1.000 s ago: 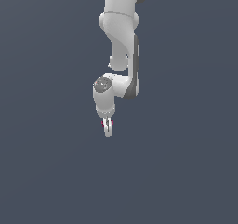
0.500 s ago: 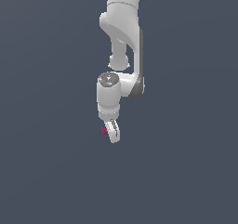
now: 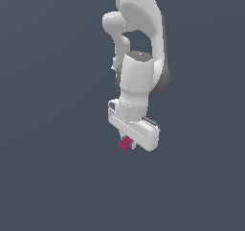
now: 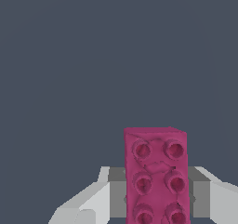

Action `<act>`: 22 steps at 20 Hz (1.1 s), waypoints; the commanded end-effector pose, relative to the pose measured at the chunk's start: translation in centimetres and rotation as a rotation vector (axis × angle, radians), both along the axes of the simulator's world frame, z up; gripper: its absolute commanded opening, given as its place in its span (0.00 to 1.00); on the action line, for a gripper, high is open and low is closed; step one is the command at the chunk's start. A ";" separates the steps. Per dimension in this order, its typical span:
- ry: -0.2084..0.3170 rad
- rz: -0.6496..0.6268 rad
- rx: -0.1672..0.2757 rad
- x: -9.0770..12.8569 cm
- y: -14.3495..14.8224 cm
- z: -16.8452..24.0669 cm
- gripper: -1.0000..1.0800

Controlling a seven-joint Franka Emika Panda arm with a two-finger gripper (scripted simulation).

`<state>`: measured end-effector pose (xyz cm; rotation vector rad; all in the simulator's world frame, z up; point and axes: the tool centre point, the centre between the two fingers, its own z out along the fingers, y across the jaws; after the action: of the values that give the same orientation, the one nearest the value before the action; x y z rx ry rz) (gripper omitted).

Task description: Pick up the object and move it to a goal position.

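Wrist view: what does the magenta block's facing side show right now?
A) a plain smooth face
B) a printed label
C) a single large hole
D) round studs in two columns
D: the magenta studded block shows round studs in two columns, sitting between the gripper fingers.

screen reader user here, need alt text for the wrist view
A magenta-pink studded brick, with two columns of round studs facing the camera, is held between the two white fingers of the gripper. Behind it is only a plain dark grey-blue background.
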<state>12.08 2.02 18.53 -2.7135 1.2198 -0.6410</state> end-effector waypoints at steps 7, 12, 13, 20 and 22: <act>-0.205 0.299 -0.106 2.9 8.7 9.9 0.00; -0.319 0.466 -0.163 2.4 14.2 15.0 0.00; -0.339 0.495 -0.173 2.1 15.2 15.9 0.00; -0.427 0.628 -0.218 0.2 19.6 19.4 0.00; -0.436 0.643 -0.222 0.0 20.1 19.8 0.00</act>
<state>12.30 21.76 37.95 -2.6795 0.1900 -1.2025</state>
